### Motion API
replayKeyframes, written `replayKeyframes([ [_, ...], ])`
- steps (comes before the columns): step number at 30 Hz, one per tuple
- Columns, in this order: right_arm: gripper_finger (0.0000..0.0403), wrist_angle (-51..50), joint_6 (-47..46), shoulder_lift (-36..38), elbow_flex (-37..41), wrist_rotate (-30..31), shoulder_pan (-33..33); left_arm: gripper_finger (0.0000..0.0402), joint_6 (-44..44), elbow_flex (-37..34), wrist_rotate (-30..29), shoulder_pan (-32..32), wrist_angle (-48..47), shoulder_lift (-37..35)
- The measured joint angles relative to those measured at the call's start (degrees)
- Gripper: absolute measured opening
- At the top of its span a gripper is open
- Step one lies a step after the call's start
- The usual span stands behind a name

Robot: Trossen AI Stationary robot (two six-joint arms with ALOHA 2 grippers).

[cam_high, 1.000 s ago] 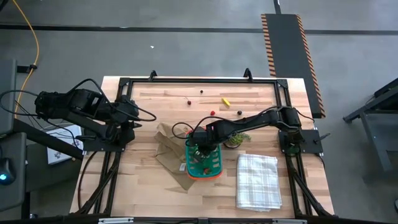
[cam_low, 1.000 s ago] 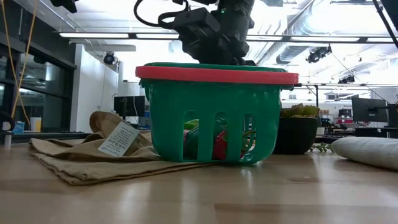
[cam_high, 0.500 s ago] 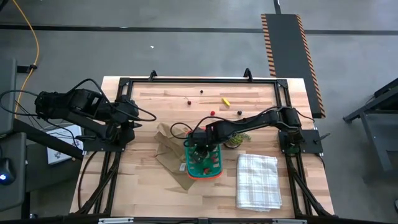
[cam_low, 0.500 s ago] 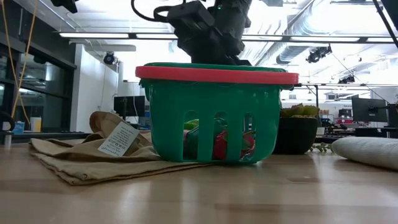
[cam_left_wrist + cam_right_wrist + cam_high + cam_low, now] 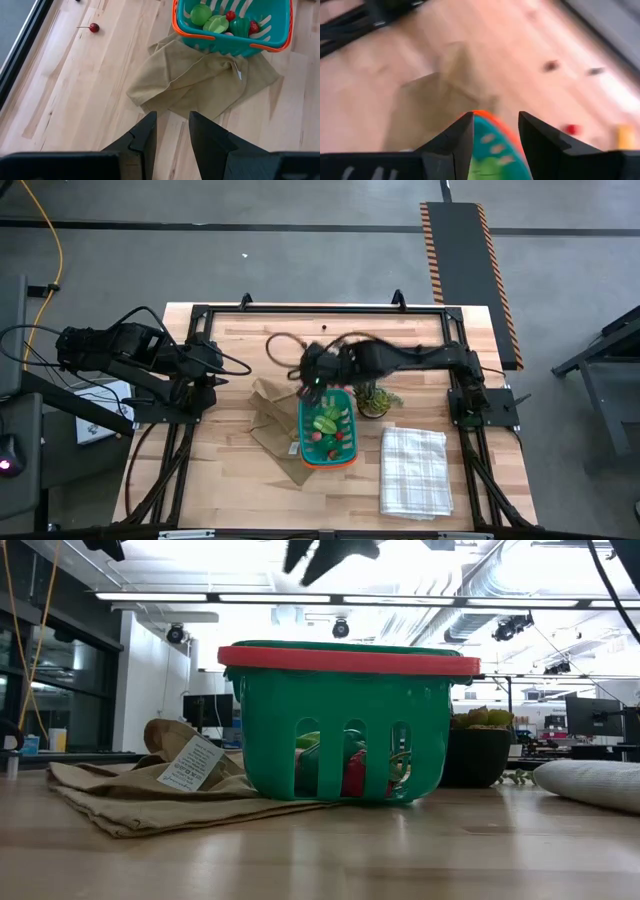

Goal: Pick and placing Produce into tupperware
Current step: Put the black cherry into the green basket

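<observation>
Wooden table (image 5: pixel 250 470): brown bag (image 5: pixel 270 420), teal basket (image 5: pixel 327 455) on bag, checked cloth (image 5: pixel 413 470), potted plant (image 5: pixel 373 402), scattered produce (image 5: pixel 363 343).

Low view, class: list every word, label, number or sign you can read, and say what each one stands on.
No text can be read.
The white tag on the brown paper bag carries print, but it is too small to read.
The green basket shows no lettering.

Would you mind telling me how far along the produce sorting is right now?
Done: several green and red toy pieces lie in the teal orange-rimmed plastic basket. In hand: nothing; the right pincer is open and empty beside the basket's far end. Left: a yellow piece, a red ball and dark berries on the wooden table.
</observation>
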State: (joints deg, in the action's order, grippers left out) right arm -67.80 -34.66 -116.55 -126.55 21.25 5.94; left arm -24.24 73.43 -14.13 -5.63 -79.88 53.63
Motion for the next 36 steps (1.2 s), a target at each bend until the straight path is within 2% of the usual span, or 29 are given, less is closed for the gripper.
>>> replayKeyframes([
  [6, 0.0144, -15.5, -4.7, 0.3, -8.6, 6.8, -4.0, 0.0101, 0.5, 0.0, 0.0, 0.0, 0.0, 0.0],
  [13, 0.0144, -22.1, -12.0, 7.5, 1.1, 6.4, -11.3, 0.0101, 0.6, 0.0, -0.2, 0.0, 0.0, 0.0],
  [16, 0.0144, -19.3, -10.7, 11.5, 8.0, 2.2, -15.5, 0.0101, 1.4, 0.0, -0.9, 0.0, 0.2, 0.0],
  [20, 0.0144, -14.9, -8.6, 16.5, 20.7, -8.4, -22.4, 0.0101, 1.5, 0.0, -3.9, 0.0, 0.6, 0.0],
  [28, 0.0144, 6.8, -1.4, 24.9, 46.5, -21.0, -34.6, 0.0101, 1.5, 0.0, -7.1, 0.0, 1.5, 0.0],
  [32, 0.0144, 13.6, 0.0, 25.5, 54.7, -28.0, -40.1, 0.0101, 1.3, 0.0, -8.8, 0.0, 6.0, 0.0],
  [36, 0.0144, 14.2, 5.1, 25.4, 59.2, -30.4, -43.0, 0.0101, 1.3, 0.0, -13.1, 0.0, 11.3, 0.2],
])
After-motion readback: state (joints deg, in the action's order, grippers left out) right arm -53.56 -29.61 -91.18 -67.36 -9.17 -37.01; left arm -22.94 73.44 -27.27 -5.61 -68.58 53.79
